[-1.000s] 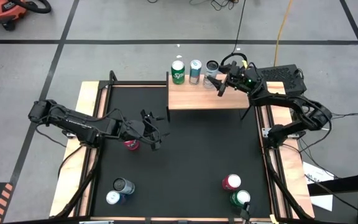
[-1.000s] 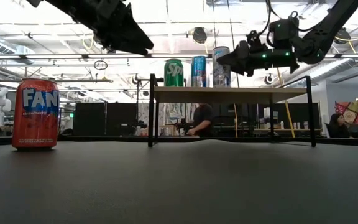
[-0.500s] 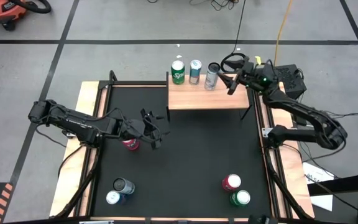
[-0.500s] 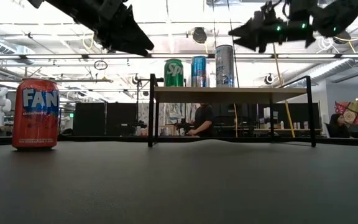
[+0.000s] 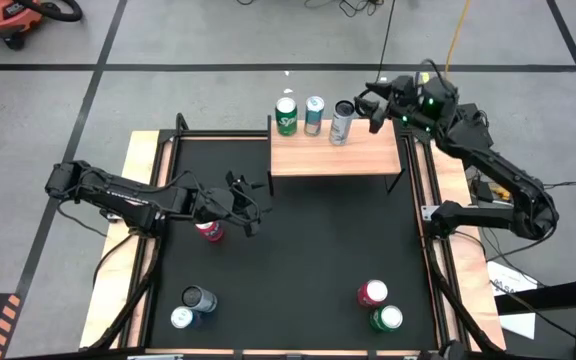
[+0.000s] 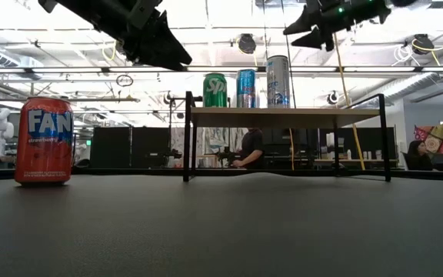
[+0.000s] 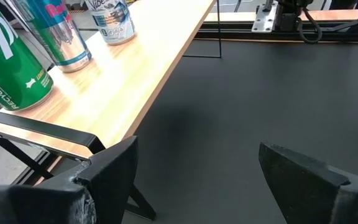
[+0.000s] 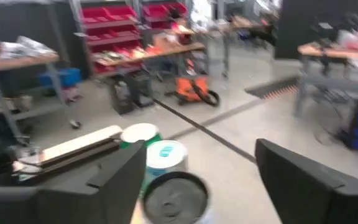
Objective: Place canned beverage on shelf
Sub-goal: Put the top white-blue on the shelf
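Note:
The shelf [image 5: 333, 158], a light-wood plank on black legs, stands at the table's far edge. Three cans stand upright on it: a green one [image 5: 286, 115], a blue one [image 5: 314, 114] and a silver one [image 5: 342, 121]. My right gripper [image 5: 373, 104] is open and empty, high above the shelf's right end, just right of the silver can [image 8: 174, 198]; the low view also shows it [image 6: 306, 21]. My left gripper [image 5: 249, 206] is open and empty above the table's left half, pointing right across the tabletop in front of the shelf [image 7: 135, 81]. A red Fanta can [image 6: 44, 141] stands below its wrist.
Two cans [image 5: 192, 307] stand near the table's near left corner. A red can [image 5: 372, 293] and a green can [image 5: 386, 319] stand at the near right. The black tabletop between them and the shelf is bare. A person [image 6: 246, 148] shows in the room behind.
My right gripper has risen from beside the silver can to well above the shelf and drawn a little toward the table's far right. The silver can stays upright on the shelf.

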Controlling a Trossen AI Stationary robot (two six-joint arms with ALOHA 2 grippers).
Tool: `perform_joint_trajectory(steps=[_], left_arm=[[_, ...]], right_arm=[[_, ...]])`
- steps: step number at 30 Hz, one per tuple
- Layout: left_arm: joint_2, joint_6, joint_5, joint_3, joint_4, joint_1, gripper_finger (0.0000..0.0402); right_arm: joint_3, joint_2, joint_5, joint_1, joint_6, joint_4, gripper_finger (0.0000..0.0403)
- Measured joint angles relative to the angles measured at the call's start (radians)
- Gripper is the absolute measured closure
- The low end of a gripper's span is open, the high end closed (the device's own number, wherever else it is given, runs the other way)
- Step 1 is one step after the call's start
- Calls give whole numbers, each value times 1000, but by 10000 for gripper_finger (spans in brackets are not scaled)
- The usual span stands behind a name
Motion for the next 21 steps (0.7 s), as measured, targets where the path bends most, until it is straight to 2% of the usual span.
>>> perform_joint_trajectory(steps=[3,12,14,21], left_arm=[[0,-1,0,0,1,7,68],[0,-2,0,0,19,37,68],[0,-1,0,0,22,38,68],[0,74,9,0,114,55,68]], right_arm=[[115,37,43,0,4,-144,177],[458,238,39,0,-51,-584,378],[494,268,38,0,-63,-631,395],[531,313,38,26,-81,-706,401]])
